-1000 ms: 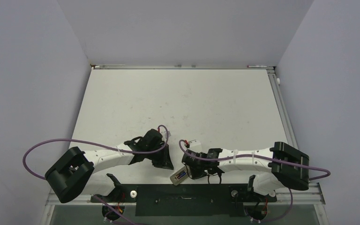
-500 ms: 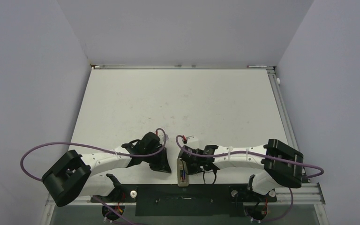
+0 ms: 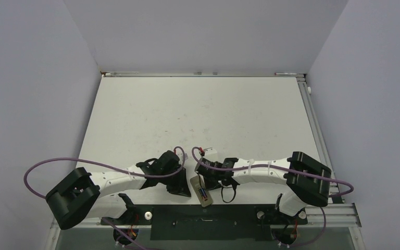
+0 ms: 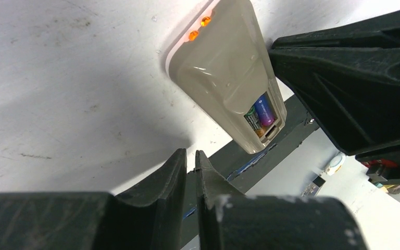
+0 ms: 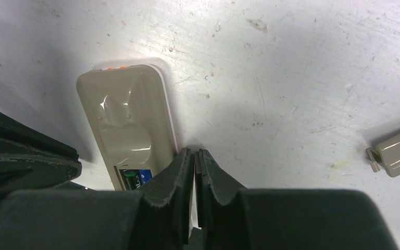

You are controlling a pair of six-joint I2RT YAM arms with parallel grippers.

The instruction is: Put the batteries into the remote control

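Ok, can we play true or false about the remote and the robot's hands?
1. The slim greyish-beige remote control lies back up on the white table. True.
2. Its battery slot is empty. False: the two small round batteries sit side by side in it.
3. Both black grippers are wide open. False: the left gripper and the right gripper are shut and hold nothing.
4. A small beige cover piece lies on the table, apart from the remote control. True.
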